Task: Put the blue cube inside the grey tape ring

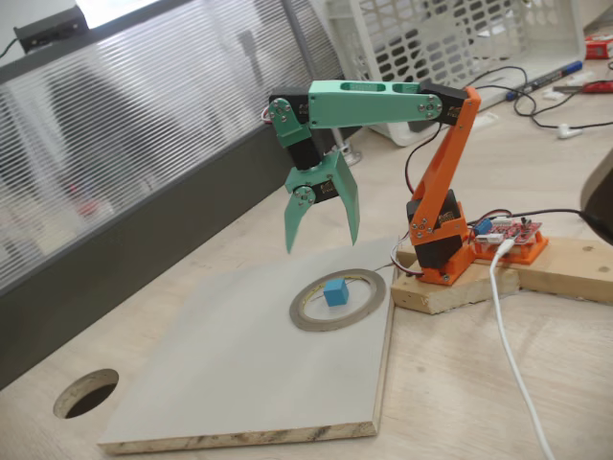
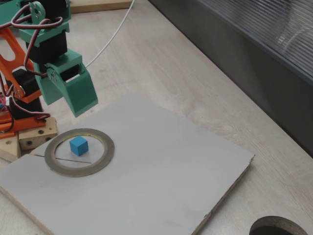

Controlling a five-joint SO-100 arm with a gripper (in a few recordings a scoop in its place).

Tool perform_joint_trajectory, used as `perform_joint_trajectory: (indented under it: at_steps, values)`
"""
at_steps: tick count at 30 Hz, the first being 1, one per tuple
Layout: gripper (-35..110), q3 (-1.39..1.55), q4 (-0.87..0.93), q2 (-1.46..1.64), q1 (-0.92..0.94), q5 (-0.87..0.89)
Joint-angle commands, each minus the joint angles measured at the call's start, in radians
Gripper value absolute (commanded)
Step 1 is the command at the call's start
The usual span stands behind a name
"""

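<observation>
The blue cube (image 1: 334, 291) (image 2: 78, 145) lies flat on the grey board inside the grey tape ring (image 1: 307, 314) (image 2: 100, 161), a little off its centre and clear of its rim. My green gripper (image 1: 322, 243) (image 2: 78, 105) hangs well above the ring with its fingers spread and pointing down, open, with nothing between them. It touches neither the cube nor the ring.
The ring rests on a pale grey board (image 1: 239, 374) (image 2: 161, 181) laid on the wooden table. A round dark hole (image 1: 86, 393) (image 2: 279, 227) is cut through the tabletop beside the board. The arm's orange base (image 1: 441, 240) stands on a wooden block with cables behind the ring.
</observation>
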Motion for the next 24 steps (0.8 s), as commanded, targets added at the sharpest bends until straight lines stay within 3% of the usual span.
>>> perform_joint_trajectory:
  at_steps: [1, 4, 7, 24]
  values:
    - [31, -0.028, 0.017, 0.034, -0.025, 0.011]
    - [9, -0.034, 0.015, 0.035, -0.025, 0.003]
    - [-4, -0.074, 0.015, 0.034, -0.014, 0.002]
    - [0, -0.112, 0.015, 0.020, -0.014, 0.009]
